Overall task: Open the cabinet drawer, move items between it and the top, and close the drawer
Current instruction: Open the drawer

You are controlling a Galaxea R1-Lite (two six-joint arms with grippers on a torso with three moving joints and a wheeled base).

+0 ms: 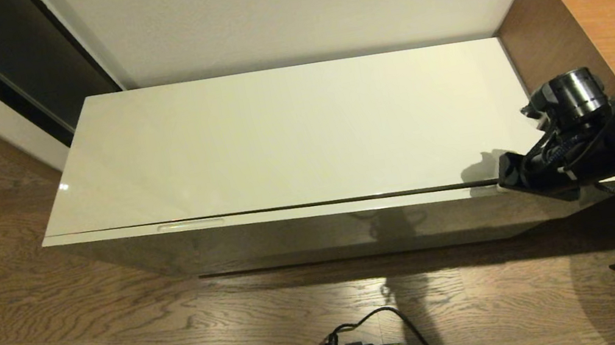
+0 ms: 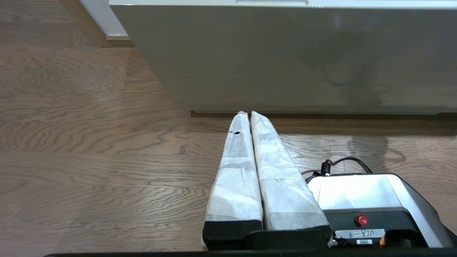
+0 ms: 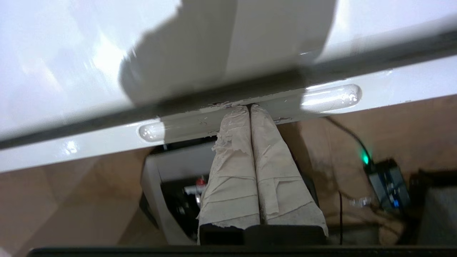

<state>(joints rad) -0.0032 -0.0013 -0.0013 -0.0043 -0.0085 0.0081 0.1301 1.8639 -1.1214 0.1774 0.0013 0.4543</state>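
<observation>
Clearly the work is either barely begun or at its very end, and the frames alone do not settle which. The long, shallow, glossy grey-beige cabinet drawer [image 1: 317,232] sits shut across the lower middle of the head view, with only a thin dark seam dividing its flat front from the long glossy cream-white top [image 1: 278,140] above it. That top carries nothing, and none of the items shows in any view, so whether they lie inside the drawer cannot be told. The right gripper [image 3: 248,109], at the right edge of the head view by the cabinet's front right corner, has its paper-wrapped fingers [image 3: 232,171] pressed together, holding nothing, with the tips touching the drawer's upper lip at the long recessed finger pull [image 3: 250,112] just under the seam. A second recessed pull [image 1: 190,223] shows near the left end of the front edge. The left gripper [image 2: 246,115] hangs low over the brown wood-grain floor [image 2: 89,142] in front of the cabinet, its wrapped fingers likewise closed on nothing and well apart from the drawer front. My judgement is that the right arm is placed to work the drawer at its pull; if the task is just starting, opening, transferring the items and closing all remain.
</observation>
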